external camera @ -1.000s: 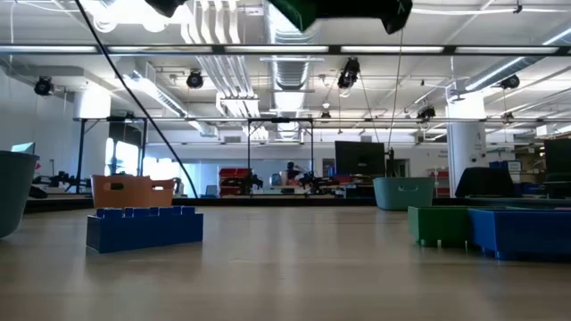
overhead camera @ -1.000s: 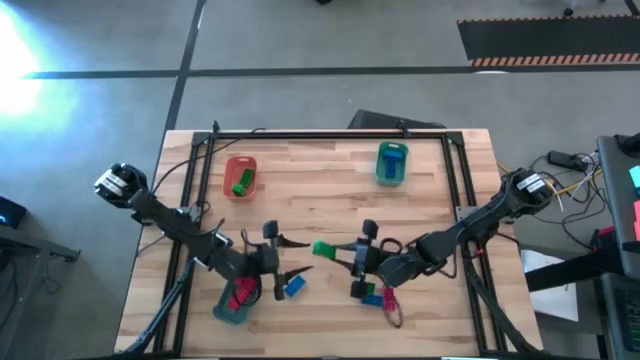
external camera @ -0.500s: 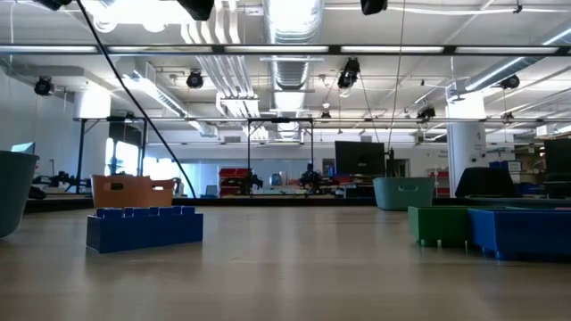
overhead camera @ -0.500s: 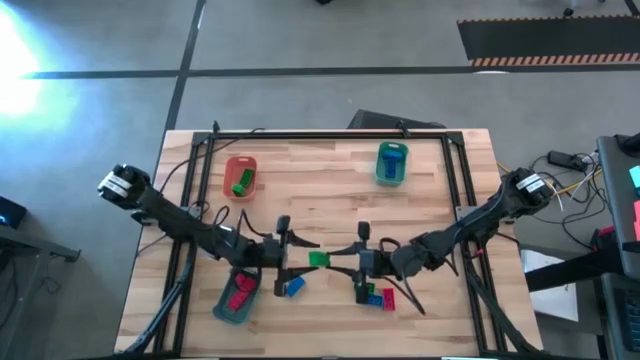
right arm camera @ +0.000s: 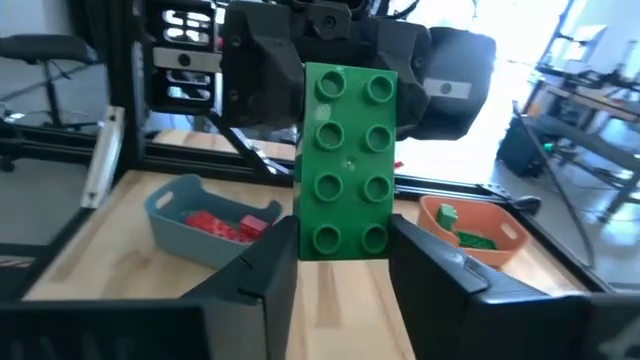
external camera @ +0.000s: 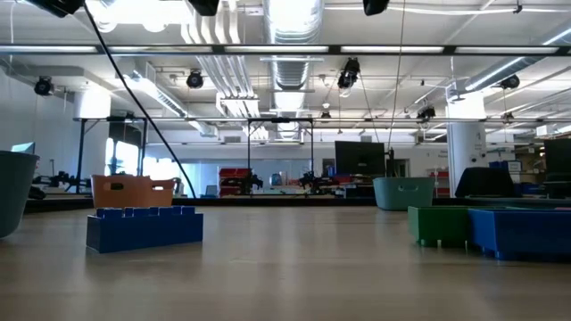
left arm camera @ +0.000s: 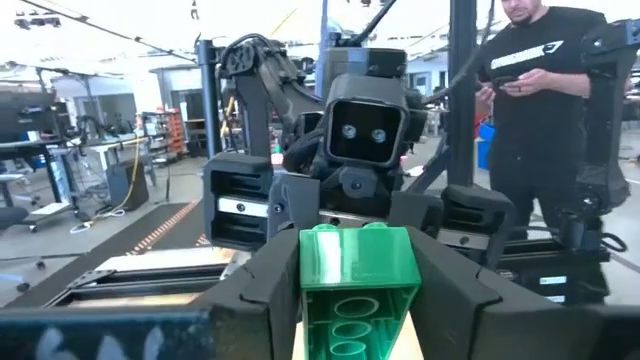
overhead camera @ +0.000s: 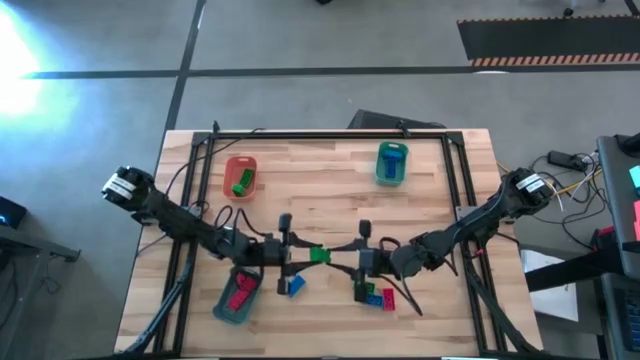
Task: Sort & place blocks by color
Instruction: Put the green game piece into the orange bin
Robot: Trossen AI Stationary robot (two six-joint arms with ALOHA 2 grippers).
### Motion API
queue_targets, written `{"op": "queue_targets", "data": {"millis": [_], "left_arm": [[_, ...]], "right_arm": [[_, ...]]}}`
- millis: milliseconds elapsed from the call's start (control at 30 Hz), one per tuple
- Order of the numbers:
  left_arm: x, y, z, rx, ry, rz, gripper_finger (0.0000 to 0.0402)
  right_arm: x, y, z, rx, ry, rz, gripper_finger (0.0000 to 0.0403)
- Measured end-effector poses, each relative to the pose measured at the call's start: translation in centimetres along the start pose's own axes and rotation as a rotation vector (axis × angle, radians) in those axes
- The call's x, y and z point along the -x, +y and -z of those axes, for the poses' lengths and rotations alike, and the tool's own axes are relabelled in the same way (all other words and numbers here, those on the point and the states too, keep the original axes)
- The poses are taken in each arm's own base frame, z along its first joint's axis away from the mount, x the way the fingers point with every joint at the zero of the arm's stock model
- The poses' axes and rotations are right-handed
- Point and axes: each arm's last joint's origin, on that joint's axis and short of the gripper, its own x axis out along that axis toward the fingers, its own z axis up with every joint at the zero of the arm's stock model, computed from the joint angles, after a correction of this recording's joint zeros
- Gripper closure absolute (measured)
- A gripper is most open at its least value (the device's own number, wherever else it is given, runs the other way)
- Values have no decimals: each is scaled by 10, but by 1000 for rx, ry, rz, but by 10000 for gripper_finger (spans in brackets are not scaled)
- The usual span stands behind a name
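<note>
Two dark arms meeting mid-desk over the light wooden slatted desk [overhead camera: 320,190], tools facing each other. Small green studded plastic brick [overhead camera: 319,256] hanging between them, up off the wood. Left tool [overhead camera: 293,252] clamped on one end of that green brick [left arm camera: 358,290], right tool [overhead camera: 352,262] clamped on the other end [right arm camera: 346,160], so both gripping the same piece at once. Eight studs showing in the right wrist view, two columns of four.

Elsewhere on the desk:
- small blue studded brick [overhead camera: 294,286] lying flat just below the left tool, same one sitting alone in the low view [external camera: 144,227]
- little cluster of loose bricks under the right tool: green one [overhead camera: 365,292], blue one [overhead camera: 373,299], red one [overhead camera: 387,301], all touching or nearly so
- teal oblong plastic tray [overhead camera: 236,297] near the front left edge with red bricks [overhead camera: 240,291] inside
- orange-red oblong tray [overhead camera: 240,177] toward the back left holding green bricks [overhead camera: 242,182]
- green oblong tray [overhead camera: 391,163] toward the back right with a blue brick [overhead camera: 393,157] in it

Person in a dark T-shirt [left arm camera: 545,110] standing past the desk in the left wrist view, holding something small in both hands.
</note>
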Motion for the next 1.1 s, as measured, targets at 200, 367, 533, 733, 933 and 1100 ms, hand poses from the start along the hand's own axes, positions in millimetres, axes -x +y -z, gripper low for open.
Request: {"op": "queue_targets", "data": {"millis": [200, 367, 533, 733, 933, 1100], "left_arm": [[-1, 5, 4, -16, 40, -92, 275], [1, 18, 14, -98, 183, -277, 275], [13, 44, 23, -284, 385, -729, 275], [29, 101, 26, -405, 511, -1159, 275], [52, 167, 38, -202, 651, -1274, 275], [82, 205, 47, 20, 809, -1383, 275]], "right_arm": [[0, -3, 3, 25, 32, 40, 218], [7, -11, -1, 32, 87, 180, 180], [22, -24, -1, -73, 173, 318, 156], [33, -31, 3, -163, 245, 351, 145], [32, -29, 7, -182, 260, 352, 144], [29, -26, 12, -190, 276, 351, 147]]}}
